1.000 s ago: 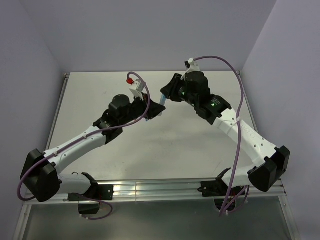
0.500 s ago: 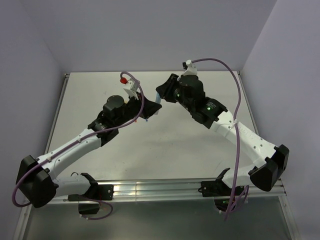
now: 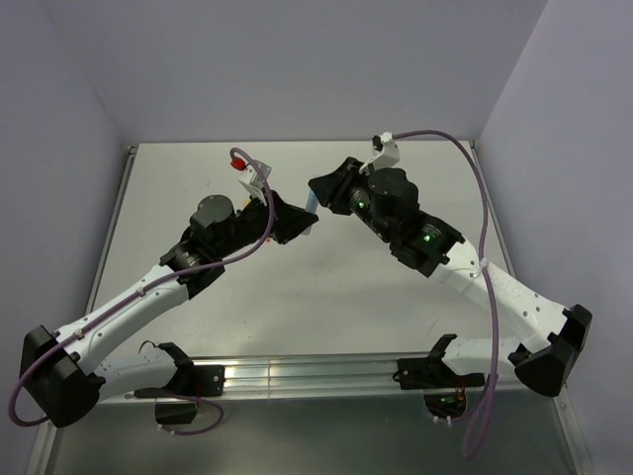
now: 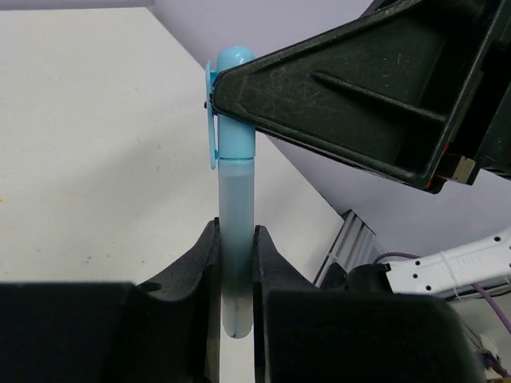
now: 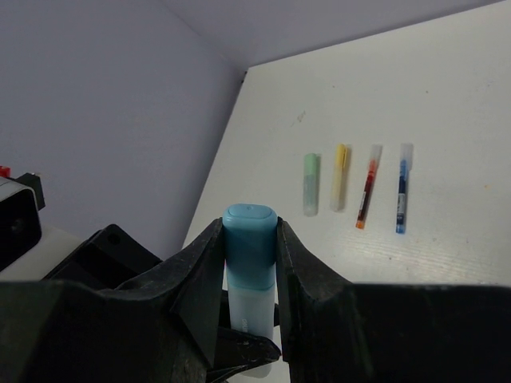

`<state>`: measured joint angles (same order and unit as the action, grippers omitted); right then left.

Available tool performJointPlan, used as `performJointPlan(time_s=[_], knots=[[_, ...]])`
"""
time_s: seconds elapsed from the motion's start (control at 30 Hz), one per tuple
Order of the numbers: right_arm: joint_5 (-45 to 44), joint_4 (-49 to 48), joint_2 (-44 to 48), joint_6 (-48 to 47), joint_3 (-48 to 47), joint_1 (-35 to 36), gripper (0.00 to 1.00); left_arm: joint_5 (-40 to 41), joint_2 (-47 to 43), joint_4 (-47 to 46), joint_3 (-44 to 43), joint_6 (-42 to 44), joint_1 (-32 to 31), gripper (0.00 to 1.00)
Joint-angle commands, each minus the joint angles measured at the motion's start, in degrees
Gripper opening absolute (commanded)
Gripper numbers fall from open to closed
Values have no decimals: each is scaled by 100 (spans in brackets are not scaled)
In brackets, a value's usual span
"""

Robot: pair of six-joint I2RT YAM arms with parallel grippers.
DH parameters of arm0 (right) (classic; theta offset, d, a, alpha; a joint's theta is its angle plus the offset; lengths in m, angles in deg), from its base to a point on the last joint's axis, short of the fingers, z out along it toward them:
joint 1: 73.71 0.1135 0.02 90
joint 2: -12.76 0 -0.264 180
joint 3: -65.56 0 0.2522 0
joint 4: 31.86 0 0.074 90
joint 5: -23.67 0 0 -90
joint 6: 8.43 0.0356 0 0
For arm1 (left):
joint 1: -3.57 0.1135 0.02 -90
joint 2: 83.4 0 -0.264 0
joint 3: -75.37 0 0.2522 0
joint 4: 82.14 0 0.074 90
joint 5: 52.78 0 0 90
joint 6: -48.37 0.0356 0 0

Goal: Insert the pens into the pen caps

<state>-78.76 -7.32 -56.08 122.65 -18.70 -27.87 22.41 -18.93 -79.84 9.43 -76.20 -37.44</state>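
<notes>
While my left jaws pinch nearly shut around the light blue marker (image 4: 236,263), holding it clear above the counter (image 4: 96,120), my right jaws, partway open, clamp the light blue cap (image 5: 250,239) sitting on its tip. I judge it best to keep both in line and press straight along the barrel until the cap seats, without twisting. Compared with a second ago, both arms have shifted slightly left and the two grips have drawn closer.

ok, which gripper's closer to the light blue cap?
Right. The right gripper is clamped on the light blue cap itself; the left gripper grips the pale marker barrel just below the cap.
</notes>
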Motion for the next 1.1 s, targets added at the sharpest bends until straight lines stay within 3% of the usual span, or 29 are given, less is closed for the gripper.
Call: performJointPlan(time_s=[0.0,1.07], knots=[[549,582,230,84,221,355,0,224,-382,-1034,-222,126,76,0],[-296,1119,152,497,335,1506,0,452,-242,-656,-1206,530,67,0]])
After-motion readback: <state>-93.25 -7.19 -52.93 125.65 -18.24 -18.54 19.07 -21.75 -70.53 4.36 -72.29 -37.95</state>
